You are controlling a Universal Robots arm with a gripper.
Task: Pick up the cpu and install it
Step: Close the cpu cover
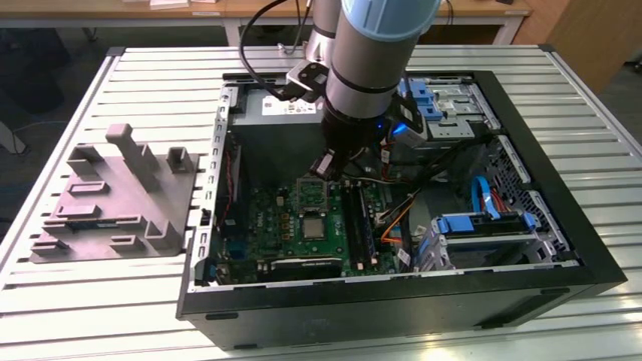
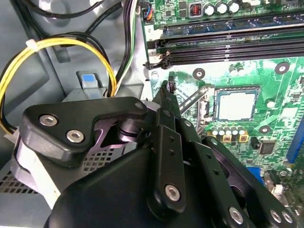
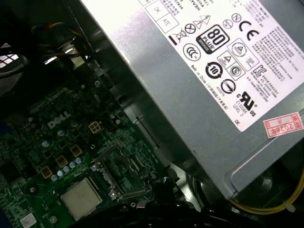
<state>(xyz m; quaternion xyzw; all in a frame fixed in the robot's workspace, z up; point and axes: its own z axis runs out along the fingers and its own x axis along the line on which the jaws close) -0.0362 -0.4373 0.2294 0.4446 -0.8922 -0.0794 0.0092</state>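
On the exterior view's left, a grey plastic fixture with upright pegs (image 1: 110, 197) stands on the slatted aluminium table (image 1: 101, 316). Centre frame, there's the open black computer case (image 1: 401, 301), and the arm's black gripper (image 1: 323, 167) hangs inside it over the green motherboard (image 1: 271, 226). In the second wrist view its fingers (image 2: 164, 118) are pressed together, with nothing between them. The small square silvery cpu (image 1: 314, 224) sits in its socket, just below the gripper in the frame and clear of it. The silver metal socket frame (image 3: 121, 173) stands swung open beside it. Over on the right are the blue-handled drive bays (image 1: 479, 222).
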